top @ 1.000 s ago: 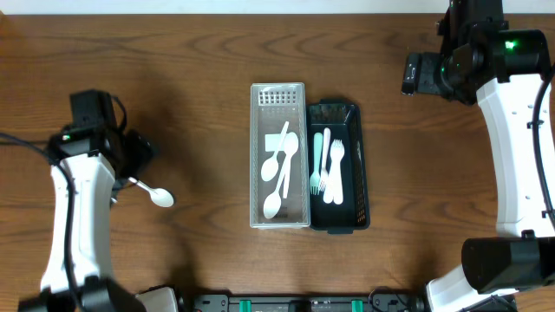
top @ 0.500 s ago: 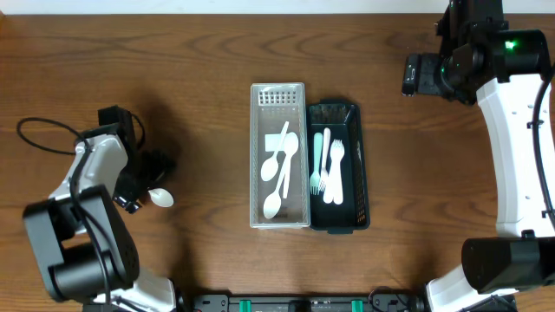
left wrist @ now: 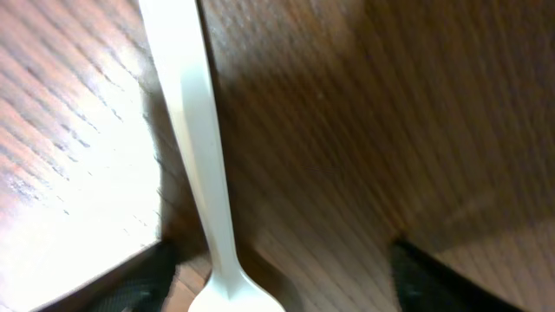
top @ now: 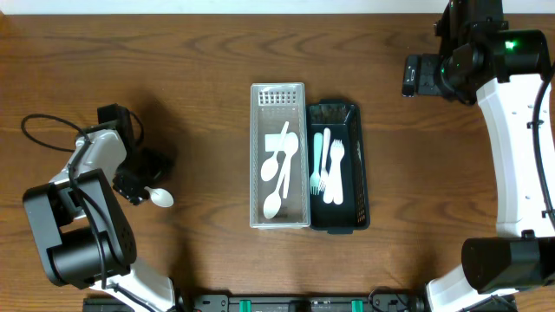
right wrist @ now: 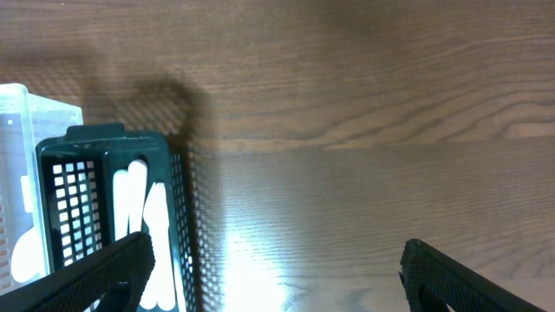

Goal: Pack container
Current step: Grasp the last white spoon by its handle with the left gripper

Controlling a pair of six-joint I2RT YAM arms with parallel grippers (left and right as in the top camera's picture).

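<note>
Across the dark, straight-grained wooden table (top: pixel 208 69) the two white arms stand far apart. The right arm (top: pixel 512 130) is parked high at the far right corner, and the left arm (top: pixel 91 165) is folded low at the left edge. At the centre sit the two containers, side by side and touching along their long walls. One is a clear plastic tray (top: pixel 257 156) with a perforated end, holding smooth white spoons (top: pixel 279 169). The other, on its right, is a black mesh basket (top: pixel 362 165) holding pale forks (top: pixel 332 169). Well to the left of both lies a loose white plastic spoon (top: pixel 161 198), flat on the wood. Its bowl points toward the tray and its thin, glossy handle runs back up-left under the left gripper (top: pixel 134 184). This arm is plainly the nearer one. From the left wrist, the handle passes lengthwise between the two dark fingertips (left wrist: pixel 143 277), which are spread to either side without touching it. It lies much closer to one fingertip than to the other, so a squeeze looks likely to pinch it across its narrow width. The right gripper (right wrist: pixel 277 277) hangs with fingers wide apart over bare wood beside the basket, holding nothing.
</note>
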